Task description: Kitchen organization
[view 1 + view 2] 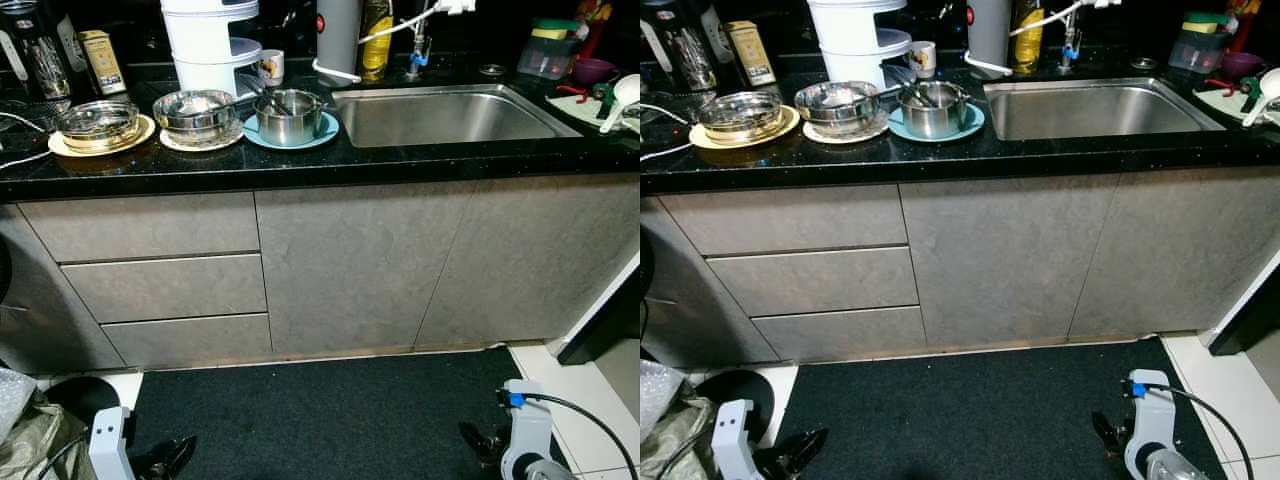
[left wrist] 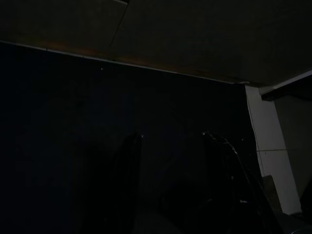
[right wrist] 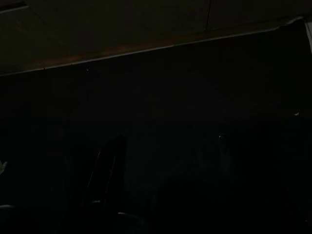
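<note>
On the black counter [image 1: 300, 165] three steel bowls stand in a row. One [image 1: 97, 122] is on a yellow plate, one [image 1: 195, 112] on a white plate, and one [image 1: 288, 115] with utensils in it on a teal plate. To their right lies an empty steel sink [image 1: 450, 115]. Both arms hang low over the dark floor mat [image 1: 330, 420], far below the counter. My left gripper [image 1: 165, 460] and my right gripper [image 1: 480, 442] are open and hold nothing. The dim wrist views show each pair of fingers apart over the mat.
A white appliance [image 1: 210, 40], bottles and a tap stand at the counter's back. A white ladle [image 1: 625, 95] and a purple bowl [image 1: 592, 70] are at the far right. Grey drawers [image 1: 160, 285] and cabinet doors face me. A plastic bag [image 1: 25, 430] lies on the floor at the left.
</note>
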Robot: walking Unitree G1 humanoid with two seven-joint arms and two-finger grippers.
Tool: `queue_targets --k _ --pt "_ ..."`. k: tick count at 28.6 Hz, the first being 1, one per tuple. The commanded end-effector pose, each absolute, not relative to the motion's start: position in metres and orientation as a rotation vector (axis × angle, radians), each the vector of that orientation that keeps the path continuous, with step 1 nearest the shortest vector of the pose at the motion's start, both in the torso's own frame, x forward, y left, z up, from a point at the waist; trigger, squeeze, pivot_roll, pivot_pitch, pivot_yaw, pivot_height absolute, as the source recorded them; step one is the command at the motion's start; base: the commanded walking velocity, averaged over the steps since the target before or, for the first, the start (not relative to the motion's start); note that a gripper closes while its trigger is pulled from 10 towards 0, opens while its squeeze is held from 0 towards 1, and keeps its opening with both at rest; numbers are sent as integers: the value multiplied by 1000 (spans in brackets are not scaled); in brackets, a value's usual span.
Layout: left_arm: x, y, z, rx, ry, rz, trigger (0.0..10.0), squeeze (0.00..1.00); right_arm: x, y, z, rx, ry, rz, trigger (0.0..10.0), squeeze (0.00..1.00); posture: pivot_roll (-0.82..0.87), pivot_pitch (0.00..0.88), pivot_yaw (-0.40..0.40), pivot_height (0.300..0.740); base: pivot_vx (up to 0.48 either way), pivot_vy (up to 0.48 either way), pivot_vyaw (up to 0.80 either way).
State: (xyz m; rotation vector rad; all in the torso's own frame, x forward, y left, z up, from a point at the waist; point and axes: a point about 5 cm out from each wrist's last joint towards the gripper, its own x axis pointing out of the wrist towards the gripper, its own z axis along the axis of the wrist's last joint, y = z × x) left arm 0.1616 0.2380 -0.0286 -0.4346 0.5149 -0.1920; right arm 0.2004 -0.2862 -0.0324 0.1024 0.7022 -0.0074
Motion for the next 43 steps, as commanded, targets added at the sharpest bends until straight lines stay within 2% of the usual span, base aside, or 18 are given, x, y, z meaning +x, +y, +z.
queue_targets --k 1,12,13,14,15,16,17,27,28,29,30,31,32,35,37,38,43 --pt "160 235 -32 -423 531 -199 10000 0 200 -290 -32 102 702 -26 10000 0 -27 0 0 740 0 0 0" --pt "161 235 -31 -445 504 -185 10000 0 197 -293 -36 152 756 -47 10000 0 -47 0 3 740 0 0 0" --pt "161 235 -31 -445 504 -185 10000 0 197 -293 -36 152 755 -50 10000 71 -46 0 5 740 0 0 0" --pt "161 236 -30 -451 503 -190 10000 122 197 -292 -36 155 749 -47 10000 557 -46 0 6 740 0 0 0" --pt "161 237 -30 -459 498 -191 10000 447 198 -292 -36 158 744 -42 10000 1000 -46 0 6 740 0 0 0" --pt "160 239 -29 -468 490 -181 10000 667 197 -291 -36 163 739 -37 10000 1000 -45 0 7 740 0 0 0" --pt "160 241 -29 -474 485 -173 10000 1000 197 -291 -36 167 734 -34 10000 1000 -41 0 7 740 0 0 0" --pt "158 245 -27 -471 473 -145 10000 1000 196 -293 -36 172 728 -34 10000 1000 -24 0 -11 740 0 0 0" --pt "158 245 -27 -461 466 -138 10000 1000 196 -293 -35 185 716 -26 10000 867 -14 0 -17 740 0 0 0" --pt "158 245 -27 -459 466 -134 10000 1000 197 -292 -35 185 716 -15 10000 129 -9 0 -18 740 0 0 0" --pt "158 245 -27 -459 465 -131 10000 1000 197 -292 -35 183 716 -7 10000 129 -6 0 -18 740 0 0 0" --pt "158 244 -26 -459 462 -129 10000 773 196 -292 -35 178 724 -2 10000 0 -4 0 -19 740 0 0 0" --pt "158 244 -26 -447 456 -137 10000 0 197 -292 -35 170 728 8 10000 0 -4 0 -21 740 0 0 0" --pt "162 243 -23 -420 427 -122 10000 0 205 -291 -29 142 673 8 10000 0 5 0 -23 740 0 0 0" --pt "172 241 -19 -393 382 -72 10000 0 226 -285 -15 180 570 5 10000 0 12 0 -26 740 0 0 0" --pt "172 241 -19 -393 382 -72 10000 0 226 -285 -15 180 570 5 10000 0 12 0 -26 740 0 0 0" --pt "197 234 1 -339 228 9 10000 0 277 -259 19 194 377 80 10000 0 34 0 -33 740 0 0 0"
